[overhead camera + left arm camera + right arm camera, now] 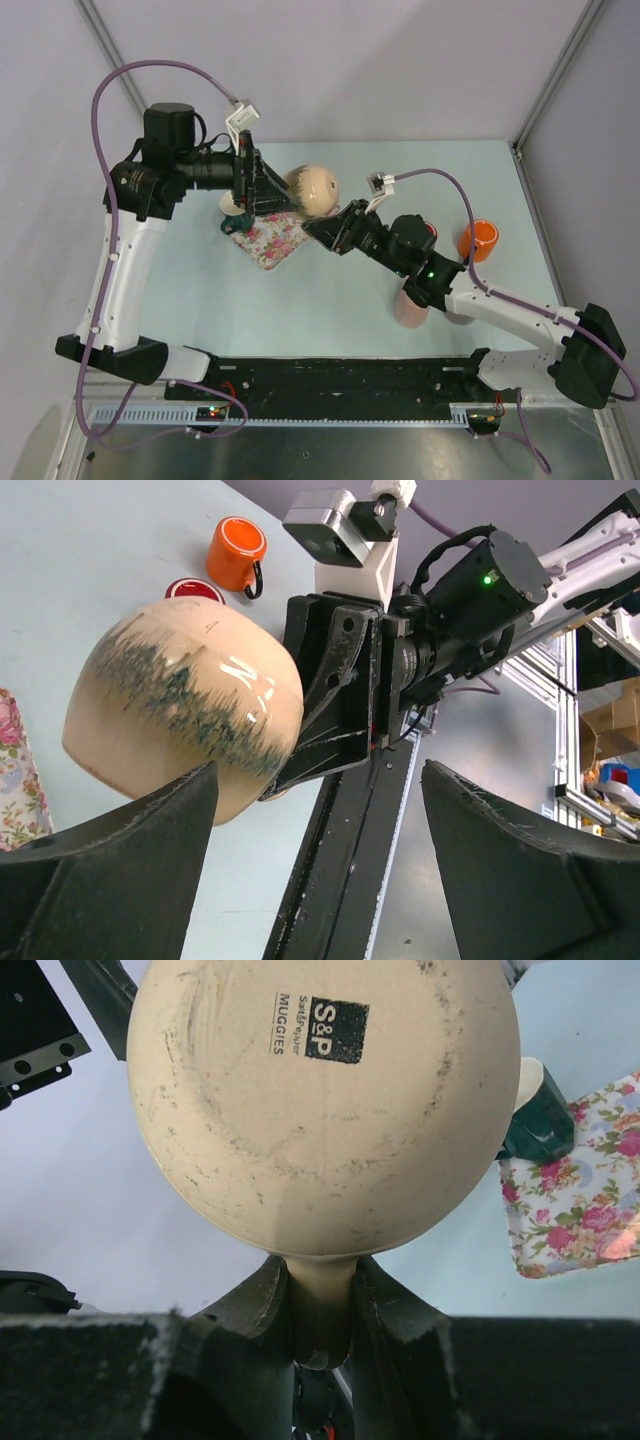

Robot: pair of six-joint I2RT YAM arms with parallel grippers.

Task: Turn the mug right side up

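The mug [315, 190] is round, beige, with dark speckled glaze. It hangs in the air above the far middle of the table. My right gripper [325, 225] is shut on its handle [322, 1305]. In the right wrist view the mug's stamped base [320, 1100] faces the camera, with the gripper [322, 1290] clamped on the handle below it. My left gripper [270, 190] is open, close on the mug's left. In the left wrist view the mug [180, 720] sits just beyond the left finger of the open gripper [318, 780], which holds nothing.
A floral mat [268, 240] lies under the grippers, with a green and white cup [235, 215] at its left edge. An orange mug [478, 240] stands at the right. A pink cup [410, 308] sits under my right arm. A black rail [340, 385] runs along the near edge.
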